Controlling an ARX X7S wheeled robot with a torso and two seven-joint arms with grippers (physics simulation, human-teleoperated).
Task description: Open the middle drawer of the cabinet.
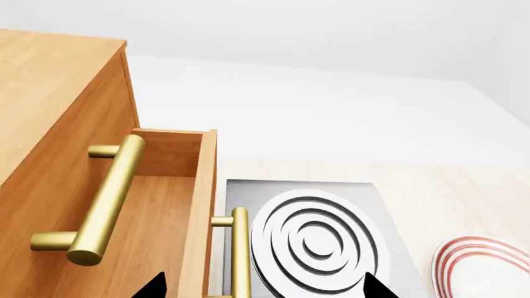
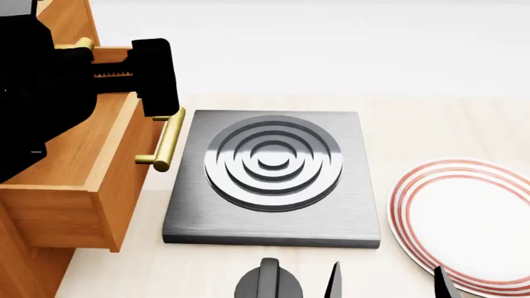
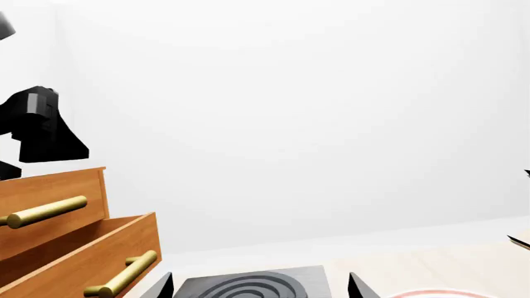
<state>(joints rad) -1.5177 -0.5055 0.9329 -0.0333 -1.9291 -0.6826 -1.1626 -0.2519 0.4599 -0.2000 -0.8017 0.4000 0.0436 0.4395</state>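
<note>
The orange-brown cabinet [image 2: 74, 18] stands at the left. Its middle drawer [image 2: 91, 174] is pulled out over the counter, with its brass bar handle [image 2: 166, 139] facing the hob. The drawer front also shows in the left wrist view [image 1: 203, 205] and in the right wrist view [image 3: 91, 261]. The topmost handle [image 1: 108, 198] sits on the closed front above. My left gripper [image 2: 157, 93] is open well above the open drawer, and the middle handle [image 1: 238, 248] lies far below its spread fingertips [image 1: 153, 285] without being held. My right gripper [image 2: 388, 284] is open and empty, low at the front.
A grey hob plate with concentric rings [image 2: 273, 161] lies right beside the open drawer. A white plate with red rings [image 2: 463, 217] lies at the right. The pale counter [image 2: 414, 124] runs to a white wall behind.
</note>
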